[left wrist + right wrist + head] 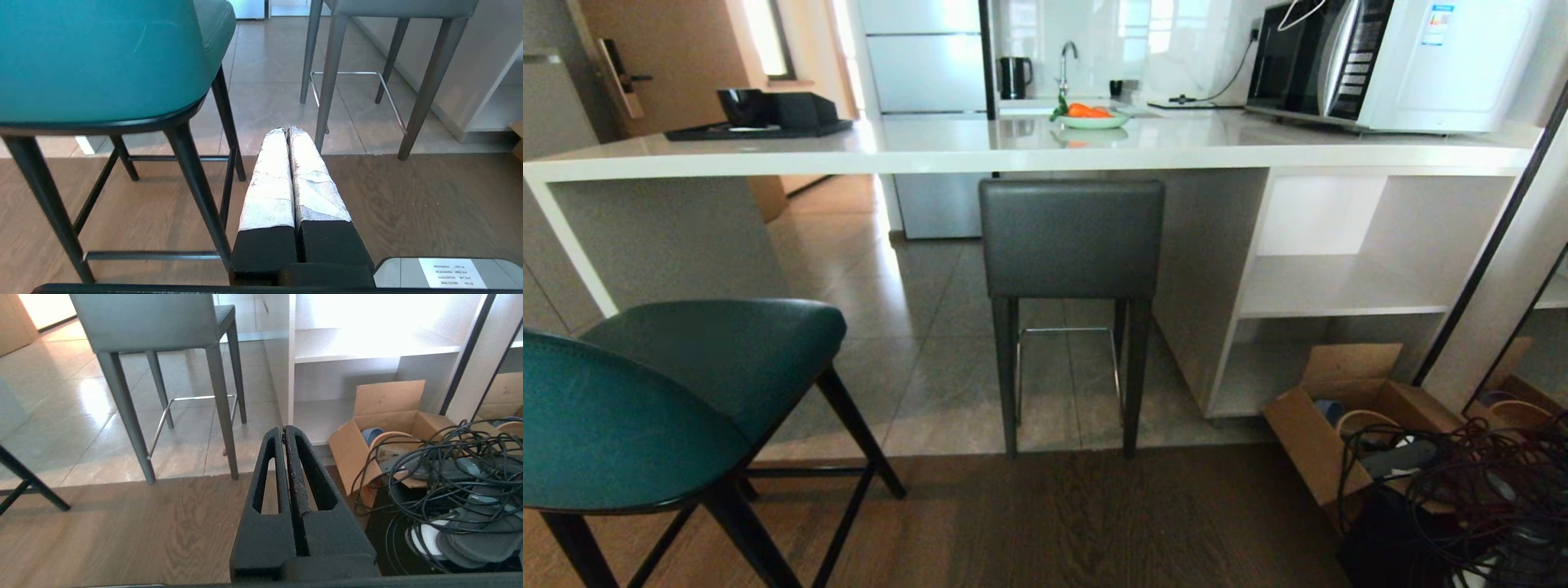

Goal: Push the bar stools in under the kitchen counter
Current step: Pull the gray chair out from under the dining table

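From the head, the grey stool (1072, 245) stands just at the white table's (1029, 155) edge. The teal stool (678, 400) is farther out, on the left, with its back toward the robot.

From the left wrist, the left gripper (286, 130) has its fingers pressed together, holding nothing. The teal stool (102, 61) is close beside it, so this arm is nearer.

From the right wrist, the right gripper (284, 428) is closed and empty too. The grey stool (151, 322) is ahead of it.
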Robot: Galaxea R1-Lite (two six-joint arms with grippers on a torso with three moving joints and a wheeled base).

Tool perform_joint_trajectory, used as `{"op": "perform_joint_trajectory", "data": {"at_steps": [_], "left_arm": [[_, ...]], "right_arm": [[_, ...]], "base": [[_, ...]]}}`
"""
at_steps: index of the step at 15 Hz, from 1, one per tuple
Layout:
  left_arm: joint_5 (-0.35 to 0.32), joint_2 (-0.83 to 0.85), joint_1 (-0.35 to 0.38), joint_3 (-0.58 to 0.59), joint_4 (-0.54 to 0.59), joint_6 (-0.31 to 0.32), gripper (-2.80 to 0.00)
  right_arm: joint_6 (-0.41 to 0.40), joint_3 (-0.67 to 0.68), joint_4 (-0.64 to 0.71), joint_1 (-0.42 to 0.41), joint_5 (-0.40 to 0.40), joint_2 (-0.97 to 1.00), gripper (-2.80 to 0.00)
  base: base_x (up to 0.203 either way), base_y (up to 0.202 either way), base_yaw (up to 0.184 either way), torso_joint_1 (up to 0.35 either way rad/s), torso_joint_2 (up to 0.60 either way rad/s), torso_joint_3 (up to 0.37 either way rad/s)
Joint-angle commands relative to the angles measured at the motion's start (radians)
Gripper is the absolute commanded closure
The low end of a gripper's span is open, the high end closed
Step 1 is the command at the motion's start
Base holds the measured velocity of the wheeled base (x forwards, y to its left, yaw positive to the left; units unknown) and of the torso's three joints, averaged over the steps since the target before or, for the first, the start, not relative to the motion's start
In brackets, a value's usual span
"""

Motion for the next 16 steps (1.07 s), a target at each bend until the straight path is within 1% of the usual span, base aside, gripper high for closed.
{"op": "perform_joint_trajectory", "data": {"at_steps": [1,16], "left_arm": [[0.000,-0.001,0.000,0.000,0.000,0.000,0.00],[0.000,-0.001,0.000,0.000,0.000,0.000,0.00]], "right_arm": [[-0.001,0.029,0.000,0.000,0.000,0.001,0.00],[0.001,0.029,0.000,0.000,0.000,0.001,0.00]], "base": [[0.121,0.000,-0.001,-0.003,0.01,0.003],[0.195,0.000,0.002,0.002,0.00,0.002]]}}
